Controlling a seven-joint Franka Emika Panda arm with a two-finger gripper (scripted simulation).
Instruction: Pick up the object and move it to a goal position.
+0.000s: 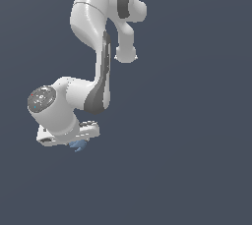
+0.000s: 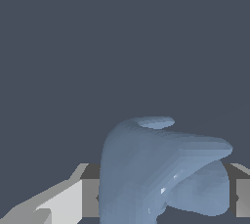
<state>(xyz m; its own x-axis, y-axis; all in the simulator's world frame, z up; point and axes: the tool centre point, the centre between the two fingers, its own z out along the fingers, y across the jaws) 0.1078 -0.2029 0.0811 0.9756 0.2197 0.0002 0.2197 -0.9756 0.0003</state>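
A plain, flat, dark slate-blue background (image 1: 197, 121) fills both views, uniform in tone and unmarked, with no edge or seam by which to tell whether it is a floor or a tabletop.

The arm (image 1: 93, 17) is glossy white, built of rounded, bulging links with dark grey bands at the joints. At the exterior view's left, a round grey cap (image 1: 41, 98) on the wrist carries small coloured dots. The claw (image 1: 78, 143) body is a flat white block; in the wrist view its fingers (image 2: 58, 203) look pale grey and boxy.
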